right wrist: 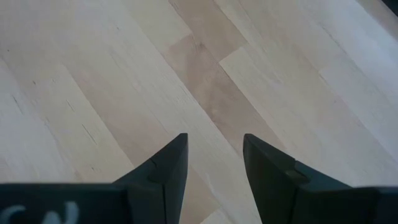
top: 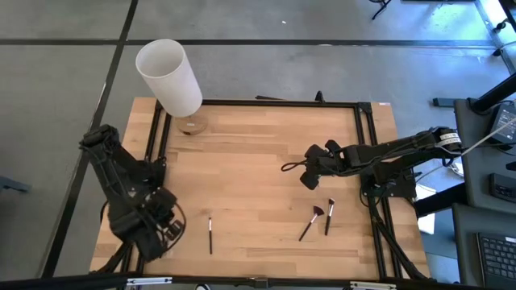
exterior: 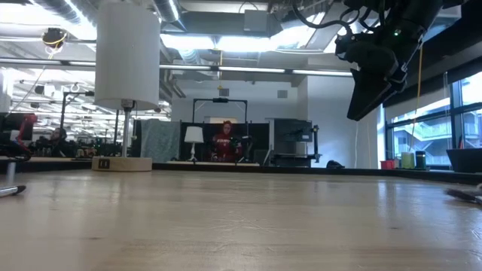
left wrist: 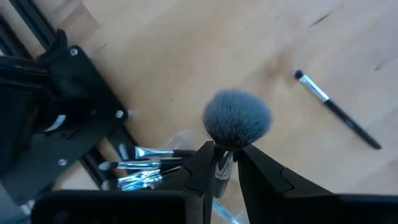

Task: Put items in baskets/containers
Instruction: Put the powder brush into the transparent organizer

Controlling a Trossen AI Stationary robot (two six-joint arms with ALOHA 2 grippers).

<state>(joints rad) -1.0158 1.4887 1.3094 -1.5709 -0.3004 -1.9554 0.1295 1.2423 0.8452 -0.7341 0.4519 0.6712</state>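
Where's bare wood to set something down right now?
Table centre, between the white cylinder and the right gripper, is bare. Near edge is crowded: lone brush, two brushes, and left gripper over the container.

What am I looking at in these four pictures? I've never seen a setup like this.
Two dark robot arms work at a wooden table. One picture looks straight down, one looks level across the tabletop, and two come from cameras on the arms' wrists. The left gripper, at the table's near left corner, has its jaws closed on a fluffy grey makeup brush, above a clear container already holding several brushes. The right gripper hovers open and empty over bare wood. Three brushes lie loose: one thin, two side by side. A tall white cylinder stands at the back.
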